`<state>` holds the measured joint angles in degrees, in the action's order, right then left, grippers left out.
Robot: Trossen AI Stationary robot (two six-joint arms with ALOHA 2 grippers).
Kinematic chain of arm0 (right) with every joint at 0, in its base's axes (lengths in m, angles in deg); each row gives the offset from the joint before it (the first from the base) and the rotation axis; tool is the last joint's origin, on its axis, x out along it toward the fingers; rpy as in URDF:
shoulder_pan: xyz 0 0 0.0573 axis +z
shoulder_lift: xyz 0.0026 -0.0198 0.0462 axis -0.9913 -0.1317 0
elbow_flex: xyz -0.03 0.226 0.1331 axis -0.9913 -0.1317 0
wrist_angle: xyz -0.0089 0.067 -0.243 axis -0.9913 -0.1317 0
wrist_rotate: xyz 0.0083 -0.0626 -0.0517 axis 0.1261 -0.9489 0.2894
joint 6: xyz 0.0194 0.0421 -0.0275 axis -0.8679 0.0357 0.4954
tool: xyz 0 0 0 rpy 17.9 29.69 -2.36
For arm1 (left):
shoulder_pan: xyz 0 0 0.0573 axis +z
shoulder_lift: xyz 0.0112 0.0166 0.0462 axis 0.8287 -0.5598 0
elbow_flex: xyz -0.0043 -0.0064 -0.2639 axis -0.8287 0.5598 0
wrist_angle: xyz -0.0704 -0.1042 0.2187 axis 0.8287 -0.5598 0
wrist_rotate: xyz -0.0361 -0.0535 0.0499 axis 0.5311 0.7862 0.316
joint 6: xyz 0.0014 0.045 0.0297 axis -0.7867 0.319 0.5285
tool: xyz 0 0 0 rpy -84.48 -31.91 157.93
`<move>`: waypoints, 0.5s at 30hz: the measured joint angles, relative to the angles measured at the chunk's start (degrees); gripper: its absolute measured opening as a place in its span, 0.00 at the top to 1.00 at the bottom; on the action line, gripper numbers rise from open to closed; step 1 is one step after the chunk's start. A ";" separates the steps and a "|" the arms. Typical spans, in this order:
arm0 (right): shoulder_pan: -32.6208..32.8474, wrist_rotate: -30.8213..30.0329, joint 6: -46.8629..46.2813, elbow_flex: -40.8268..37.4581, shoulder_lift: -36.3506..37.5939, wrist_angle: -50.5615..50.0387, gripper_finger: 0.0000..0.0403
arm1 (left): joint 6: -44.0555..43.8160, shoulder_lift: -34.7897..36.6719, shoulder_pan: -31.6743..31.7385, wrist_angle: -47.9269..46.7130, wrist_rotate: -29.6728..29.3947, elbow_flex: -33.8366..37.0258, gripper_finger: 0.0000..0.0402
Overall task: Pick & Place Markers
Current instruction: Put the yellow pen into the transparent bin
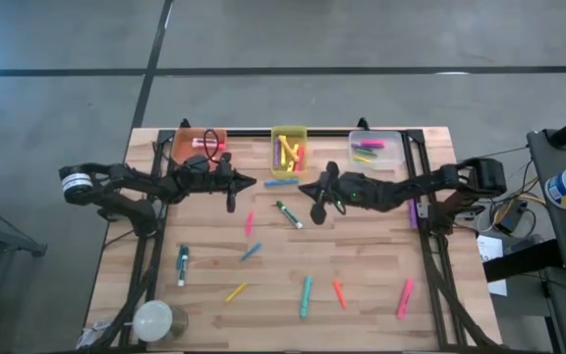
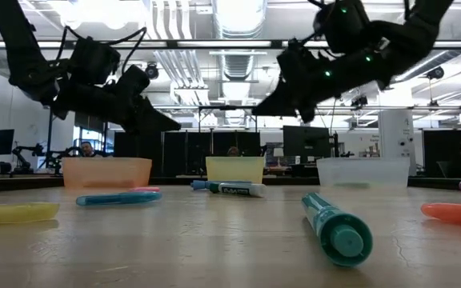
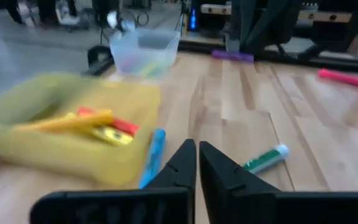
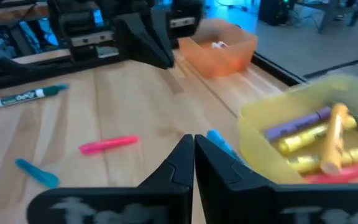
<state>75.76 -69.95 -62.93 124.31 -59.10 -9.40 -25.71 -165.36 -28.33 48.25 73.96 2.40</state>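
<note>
Markers lie scattered flat on the wooden table: a blue one (image 1: 281,181) in front of the yellow bin, a green-and-white one (image 1: 287,213), a pink one (image 1: 249,224), and several more toward the near edge. Others lie inside the three bins. My left gripper (image 1: 252,182) (image 3: 196,149) is shut and hovers left of the blue marker (image 3: 151,158). My right gripper (image 1: 303,189) (image 4: 193,146) is shut and hovers to that marker's right, with its end (image 4: 219,142) just past the fingers. In the low view both grippers (image 2: 174,126) (image 2: 254,110) hang above the table, holding nothing.
The orange bin (image 1: 201,145), yellow bin (image 1: 288,147) and clear bin (image 1: 376,149) stand in a row along the far edge. A purple marker (image 1: 413,211) lies under the right arm. A pale round object (image 1: 152,320) sits at the near left corner. Black frame rails run down both table sides.
</note>
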 joint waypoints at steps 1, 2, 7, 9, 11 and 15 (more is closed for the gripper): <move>0.33 -0.84 -0.42 -0.97 0.05 0.65 0.98 | -0.08 0.04 -0.69 -1.33 -0.21 -0.02 0.94; 0.60 -1.46 -0.71 -1.75 0.14 1.36 0.98 | -0.06 0.06 -1.47 -3.12 -0.21 -0.14 0.91; 1.55 -2.58 -1.74 -2.97 0.17 2.88 0.98 | -0.30 0.26 -5.73 -15.75 -2.60 -2.81 0.80; 2.00 -2.60 -1.73 -2.83 0.17 3.00 0.98 | -0.32 0.26 -8.21 -22.26 -5.83 -4.60 0.76; 2.63 -2.58 -1.66 -2.35 0.17 2.99 0.98 | -0.28 0.26 -11.19 -28.35 -9.84 -6.65 0.73; 3.91 -2.58 -1.53 -1.66 0.17 3.05 0.98 | -0.43 0.28 -17.85 -40.56 -15.88 -11.46 0.71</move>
<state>79.67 -72.53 -64.46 122.65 -58.93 -6.35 -26.14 -165.08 -46.18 7.69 58.08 -9.06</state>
